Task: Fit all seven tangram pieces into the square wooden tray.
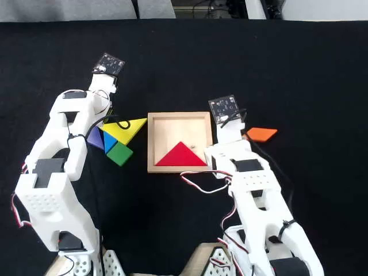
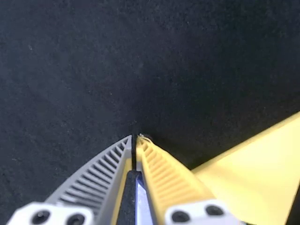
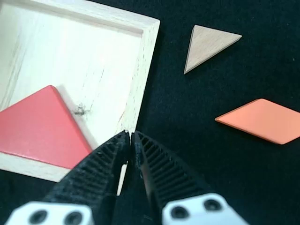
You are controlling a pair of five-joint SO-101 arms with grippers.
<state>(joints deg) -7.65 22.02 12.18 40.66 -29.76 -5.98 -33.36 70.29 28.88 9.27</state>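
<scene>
So, left gripper: its fingers are pressing together with no piece showing between them, and it is hanging over the bare table, left of centre in the high view.
Left cluster: the purple piece, blue piece and green piece are lying packed together left of the tray, partly under the left arm.
Yellow triangle: it is lying just beside the left gripper and against the cluster, with its long edge running across the frame toward the tray's left wall, near it but apart.
Tray: it is sitting at centre frame, with most of its floor bare.
Red triangle: it is lying inside the tray, long edge along the lower wall and apex pointing up at the tray's middle.
Right gripper: its fingers are meeting with nothing held, and it is hovering at the rim of the tray's lower right corner.
Wood triangle: it is lying on the table outside the tray's right wall.
Orange piece: it is lying right of the tray, long axis across the frame, near the right arm.
Coming move: six pieces are lying outside the tray. The yellow triangle is probably falling to the left arm, the wood and orange pieces to the right.
</scene>
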